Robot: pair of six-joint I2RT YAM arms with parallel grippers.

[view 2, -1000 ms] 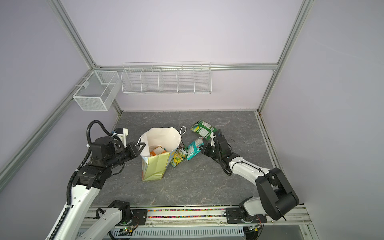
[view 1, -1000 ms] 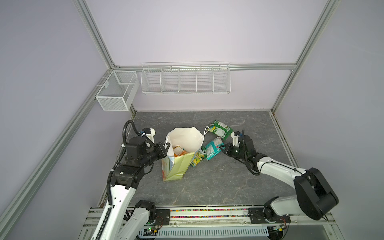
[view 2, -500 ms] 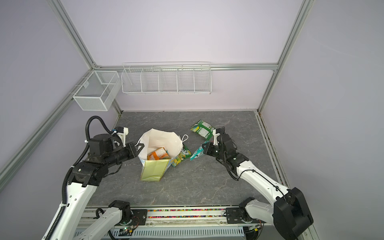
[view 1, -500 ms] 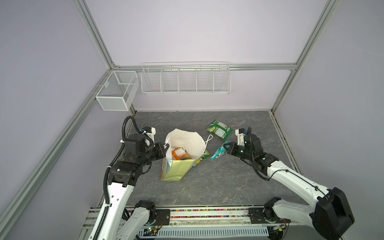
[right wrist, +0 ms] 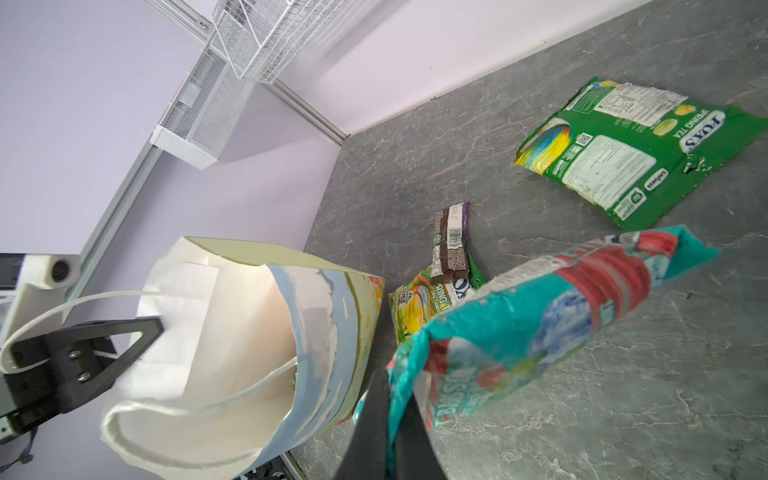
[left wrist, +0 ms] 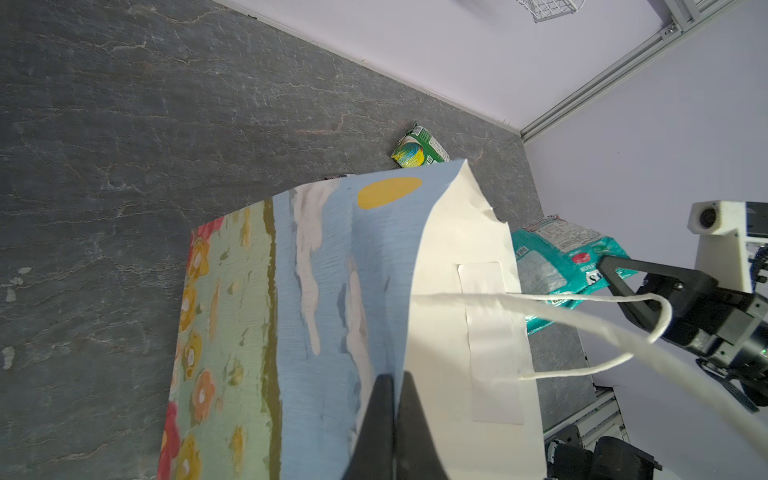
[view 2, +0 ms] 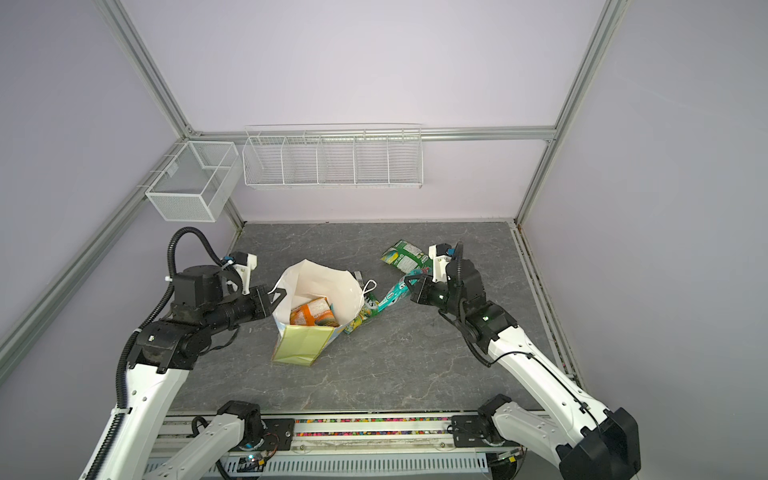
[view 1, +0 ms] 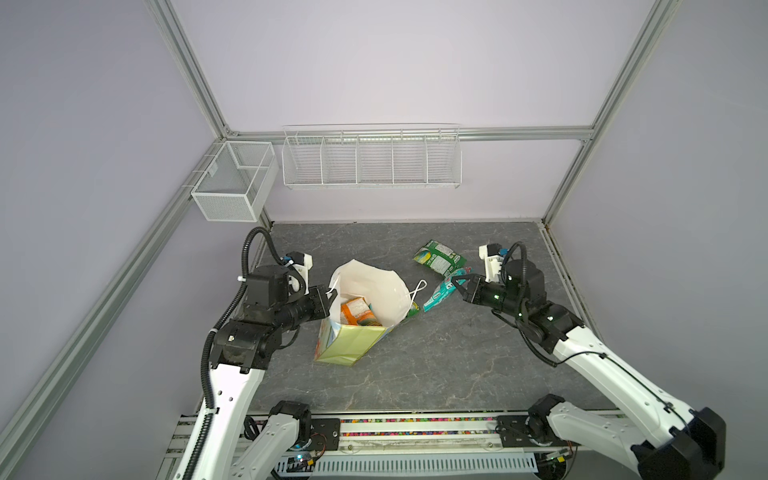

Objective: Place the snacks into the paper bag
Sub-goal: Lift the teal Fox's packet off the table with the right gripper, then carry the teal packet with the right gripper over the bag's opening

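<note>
The paper bag [view 1: 347,347] [view 2: 297,347] stands mid-table, mouth open, with an orange packet [view 1: 353,313] [view 2: 309,313] lying inside. My left gripper [view 1: 330,296] [left wrist: 395,376] is shut on the bag's left rim, one finger inside and one outside. My right gripper [view 1: 457,284] [right wrist: 392,382] is shut on the edge of a teal-red packet [view 1: 441,294] [right wrist: 540,324], which hangs off the table just right of the bag. A green packet [view 1: 438,257] [right wrist: 640,149] lies behind it. A yellow-green packet [right wrist: 424,307] and a dark brown bar [right wrist: 451,241] lie against the bag's right side.
Two white wire baskets hang above the table's back: a small box basket [view 1: 237,187] at the left corner and a long divided basket [view 1: 370,160] on the back wall. Metal frame posts run along both sides, and a rail [view 1: 415,428] lines the front edge.
My right gripper has lifted the teal-red packet off the table and drawn back to the right. My left gripper has pulled the bag slightly leftward, so the mouth now shows more of the orange packet.
</note>
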